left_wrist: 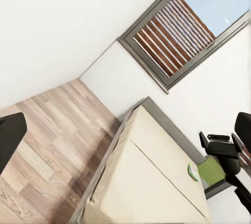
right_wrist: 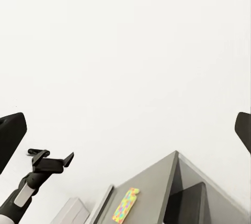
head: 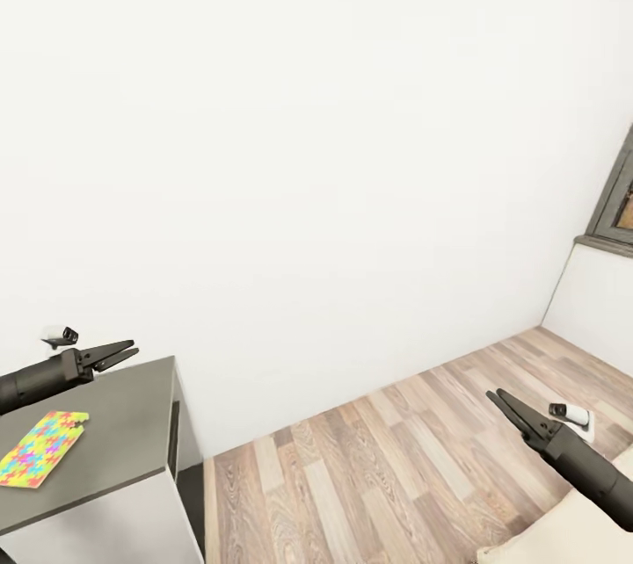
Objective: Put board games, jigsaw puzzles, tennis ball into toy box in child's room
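A jigsaw puzzle lies flat on the lower table top at the near left, close to its near edge. The left gripper hangs over that top's far part, beyond the puzzle. Floor stretches right of the table to the bed at the near right, where the right gripper hovers. A window sits on the far right wall.

A child's bedroom in a home: a beige bed under a slatted window, wood-plank floor, and a bright jigsaw puzzle on the table.
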